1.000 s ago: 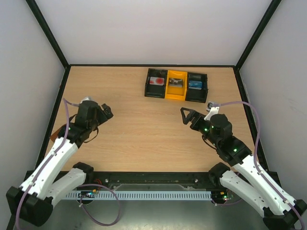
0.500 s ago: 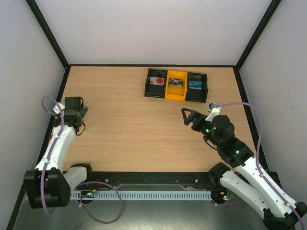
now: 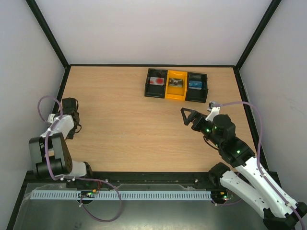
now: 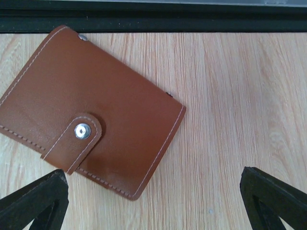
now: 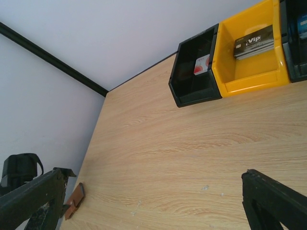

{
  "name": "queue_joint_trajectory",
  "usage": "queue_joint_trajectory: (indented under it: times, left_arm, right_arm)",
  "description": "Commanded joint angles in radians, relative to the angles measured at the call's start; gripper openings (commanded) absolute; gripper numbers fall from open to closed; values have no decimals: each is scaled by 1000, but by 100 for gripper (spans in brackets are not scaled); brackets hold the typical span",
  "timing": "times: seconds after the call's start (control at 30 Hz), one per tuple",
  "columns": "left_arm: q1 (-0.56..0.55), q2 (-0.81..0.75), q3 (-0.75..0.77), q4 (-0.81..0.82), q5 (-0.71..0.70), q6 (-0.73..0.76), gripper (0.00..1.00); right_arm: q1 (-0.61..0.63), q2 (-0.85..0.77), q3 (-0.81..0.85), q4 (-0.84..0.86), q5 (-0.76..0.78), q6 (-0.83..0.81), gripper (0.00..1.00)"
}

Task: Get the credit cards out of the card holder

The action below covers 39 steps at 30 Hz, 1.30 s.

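My left fingers (image 4: 36,199) hang spread wide over the closed brown card holder (image 4: 91,110), flat at the table's (image 4: 230,96) left edge, my right fingers (image 5: 273,199) equally wide and empty mid-table, credit cards (image 3: 156,81) in the far tray (image 3: 175,97).

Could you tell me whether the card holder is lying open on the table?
No, the card holder lies closed on the table, with its snap tab folded flat over the brown cover.

Bright, even overhead light, soft faint shadows, sharp focus, slight sheen on the card holder (image 4: 91,110)
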State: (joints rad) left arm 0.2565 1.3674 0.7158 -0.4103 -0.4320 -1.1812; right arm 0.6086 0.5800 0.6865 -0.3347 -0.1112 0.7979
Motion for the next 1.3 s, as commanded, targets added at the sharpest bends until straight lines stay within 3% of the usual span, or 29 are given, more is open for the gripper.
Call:
queue_joint_trajectory:
  times: [0.0, 0.27, 0.5, 1.03, 1.27]
  left_arm:
    - [12, 53, 61, -9, -97, -59, 98]
    - [48, 102, 104, -14, -173, -39, 98]
    - [129, 159, 122, -13, -108, -24, 98]
    - [120, 325, 157, 31, 45, 58, 100]
    - [68, 346, 172, 54, 81, 85, 100]
  right_arm:
    - [-3, 0, 43, -35, -15, 2, 98]
    - [-3, -21, 35, -56, -14, -8, 98]
    - [-3, -25, 42, -64, -15, -14, 98]
    - [-3, -53, 41, -82, 6, -21, 98]
    - [-3, -42, 30, -67, -5, -14, 98]
